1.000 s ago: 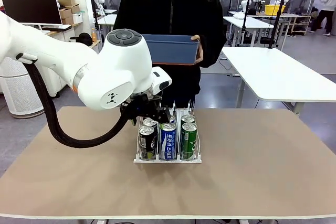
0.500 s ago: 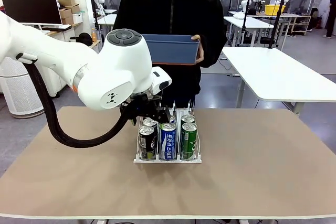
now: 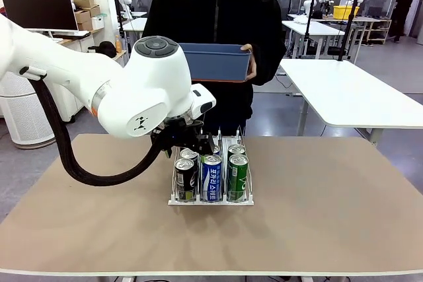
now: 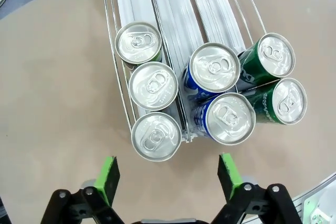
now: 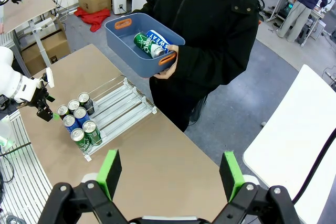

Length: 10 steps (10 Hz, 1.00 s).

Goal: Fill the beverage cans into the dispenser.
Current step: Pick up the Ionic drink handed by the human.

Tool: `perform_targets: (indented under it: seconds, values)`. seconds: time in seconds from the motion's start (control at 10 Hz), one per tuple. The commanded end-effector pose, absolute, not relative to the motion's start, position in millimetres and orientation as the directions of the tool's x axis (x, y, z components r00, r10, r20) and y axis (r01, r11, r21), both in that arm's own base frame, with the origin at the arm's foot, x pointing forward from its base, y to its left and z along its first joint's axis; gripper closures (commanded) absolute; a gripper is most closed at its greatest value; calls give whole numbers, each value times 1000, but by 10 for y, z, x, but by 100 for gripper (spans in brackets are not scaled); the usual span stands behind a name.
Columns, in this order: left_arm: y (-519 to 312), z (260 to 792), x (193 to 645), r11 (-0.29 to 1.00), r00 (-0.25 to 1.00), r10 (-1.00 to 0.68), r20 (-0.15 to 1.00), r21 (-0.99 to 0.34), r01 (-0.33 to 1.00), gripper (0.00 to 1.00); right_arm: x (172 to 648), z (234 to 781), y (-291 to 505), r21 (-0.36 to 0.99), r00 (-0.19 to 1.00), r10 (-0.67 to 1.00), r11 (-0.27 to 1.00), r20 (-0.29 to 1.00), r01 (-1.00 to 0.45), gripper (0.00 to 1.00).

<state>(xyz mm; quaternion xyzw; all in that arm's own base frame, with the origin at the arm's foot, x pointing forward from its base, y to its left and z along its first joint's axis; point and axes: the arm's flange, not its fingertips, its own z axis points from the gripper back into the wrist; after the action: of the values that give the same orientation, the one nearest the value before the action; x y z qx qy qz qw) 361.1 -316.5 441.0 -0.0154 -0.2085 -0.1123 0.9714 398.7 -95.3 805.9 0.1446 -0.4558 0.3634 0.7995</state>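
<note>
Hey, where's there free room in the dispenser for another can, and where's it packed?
Free: the far stretch of all three dispenser lanes, beyond the cans. Bare table flanks it on both sides. Crowded: the robot-side end, seven cans bunched together, with the open left pincer hovering there.

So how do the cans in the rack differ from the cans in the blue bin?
The rack cans stand upright; the bin cans lie on their sides. The rack cans number seven, in three lanes; of the bin cans two show. The rack cans rest on the table; the bin cans are held up by the person, inside the bin. Both groups include green and blue cans.
</note>
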Motion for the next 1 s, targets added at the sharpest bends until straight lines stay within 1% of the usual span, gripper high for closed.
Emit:
perform_targets:
  seconds: [0.0, 0.1, 0.2, 0.3, 0.5, 0.6, 0.7, 0.8, 0.9]
  values:
    - [-2928, 4721, 3550, 942, 889, -316, 331, -7, 337, 0, 3977, 8046, -944, -97, 319, 448, 692, 835, -716, 0]
    - [-2743, 4955, 3476, 906, 863, -408, 300, 10, 424, 0, 3977, 8046, -944, -97, 319, 448, 692, 835, -716, 0]
    - [-2568, 5171, 3470, 874, 830, -473, 295, 38, 484, 0, 3977, 8046, -944, -97, 319, 448, 692, 835, -716, 0]
    - [-2318, 5429, 3432, 858, 816, -504, 282, 52, 512, 0, 3977, 8046, -944, -97, 319, 448, 692, 835, -716, 0]
    - [-1912, 5898, 3408, 777, 739, -620, 263, 80, 624, 0, 3977, 8046, -944, -97, 319, 448, 692, 835, -716, 0]
    - [-1707, 6169, 3388, 713, 667, -679, 307, 59, 698, 0, 3977, 8046, -944, -97, 319, 448, 692, 835, -716, 0]
    - [-1481, 6421, 3363, 673, 634, -713, 301, 37, 739, 0, 3977, 8046, -944, -97, 319, 448, 692, 835, -716, 0]
    - [-1254, 6692, 3363, 648, 595, -712, 372, 21, 762, 0, 3977, 8046, -944, -97, 319, 448, 692, 835, -716, 0]
    - [-1037, 6956, 3351, 650, 572, -697, 432, 42, 759, 0, 3977, 8046, -944, -97, 319, 448, 692, 835, -716, 0]
